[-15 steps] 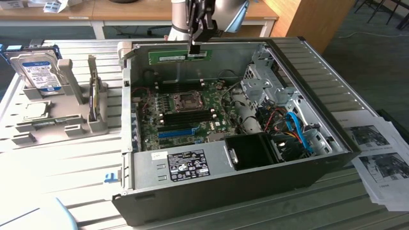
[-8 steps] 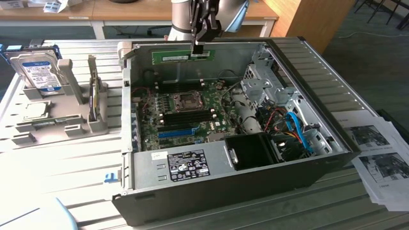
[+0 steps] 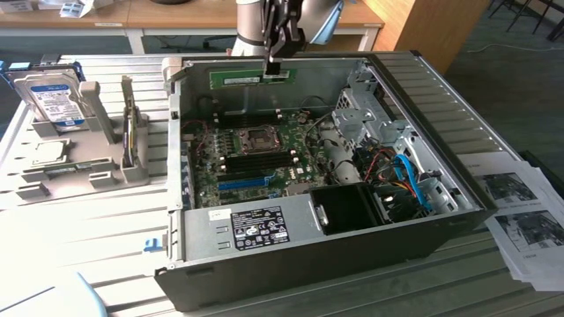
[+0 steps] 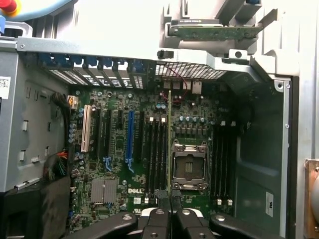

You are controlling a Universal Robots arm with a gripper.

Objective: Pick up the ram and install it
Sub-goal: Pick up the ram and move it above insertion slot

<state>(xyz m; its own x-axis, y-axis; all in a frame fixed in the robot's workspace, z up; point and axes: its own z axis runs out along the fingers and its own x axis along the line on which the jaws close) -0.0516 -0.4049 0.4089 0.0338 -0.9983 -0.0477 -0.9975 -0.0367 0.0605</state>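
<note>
1. Exterior view: the pincer (image 3: 273, 68) is hanging over the open computer case (image 3: 291, 277), which is lying on its side on the counter (image 3: 105, 231). Its jaws are nearly closed and are pinching the ram (image 3: 249, 78) by the upper edge.
   - The green stick is riding in the air level with the case's rim, on the side opposite the labelled power supply (image 3: 255, 224). Nothing but the pincer is touching it.
   - Its long axis is running along that rim, with most of its length reaching toward the exterior view's left.
   - The black memory slots (image 3: 260, 158) are lying on the motherboard (image 3: 291, 173) beside the CPU socket (image 3: 258, 137). They are below the pincer and toward the power-supply side.
   - The slots appear to be running the same way as the stick.

2. Wrist view: the pincer (image 4: 170, 199) is looking straight down into the case, its fingers (image 4: 160, 195) pressing together on the ram (image 4: 169, 134).
   - The stick is showing edge-on as one thin line.
   - That line is running parallel to the bank of black memory slots (image 4: 156, 149) and is falling between that bank and the CPU socket (image 4: 189, 167). It is well apart from the long blue slot (image 4: 130, 139).
   - Judging from this, the stick is turning out aligned with the slots and sitting just beside the one nearest the socket. Whether it is exactly above that slot cannot be told.
</note>
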